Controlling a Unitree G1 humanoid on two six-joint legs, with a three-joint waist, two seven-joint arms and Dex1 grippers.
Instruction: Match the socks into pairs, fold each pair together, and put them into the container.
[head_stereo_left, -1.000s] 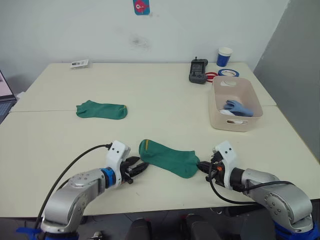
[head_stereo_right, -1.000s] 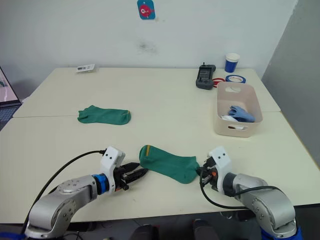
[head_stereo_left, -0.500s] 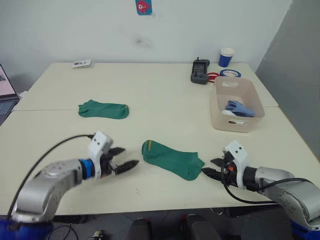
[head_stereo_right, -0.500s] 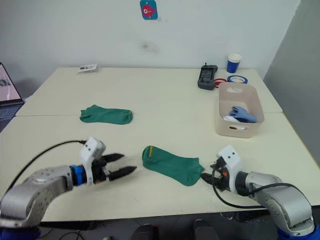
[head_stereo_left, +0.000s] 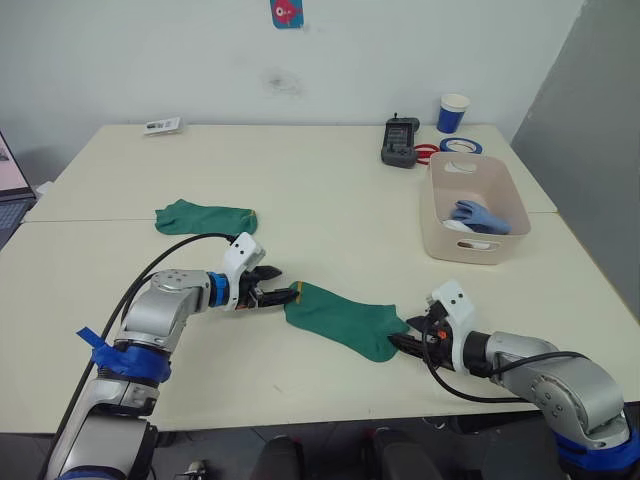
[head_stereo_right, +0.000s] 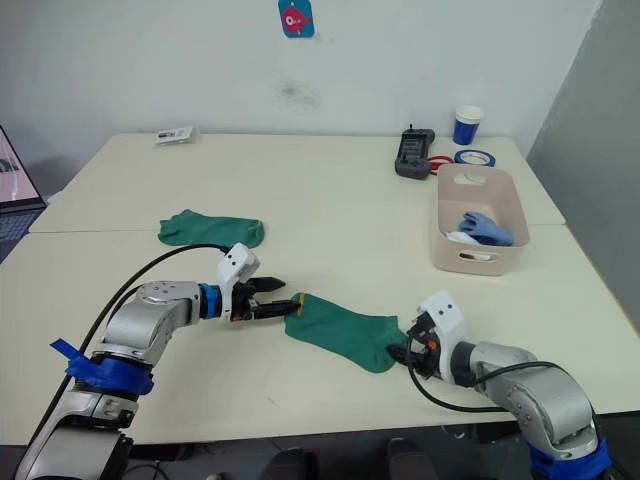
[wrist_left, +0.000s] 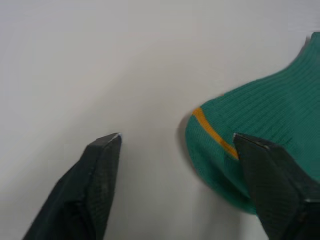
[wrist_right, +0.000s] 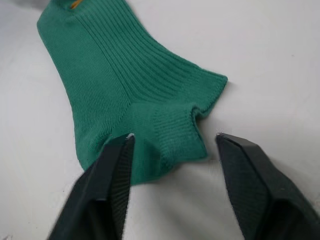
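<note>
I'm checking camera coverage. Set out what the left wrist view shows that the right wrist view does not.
Left wrist view: the near green sock's end with its yellow stripe, just inside one of the open left gripper's fingers. Right wrist view: that sock's other end, lying between the open right gripper's fingers. Both show the same green sock flat on the pale table.

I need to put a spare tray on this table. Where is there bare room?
The middle is bare, between the far sock, the container and the black device. The near edge is crowded: both grippers, left and right, flank the near sock.
</note>
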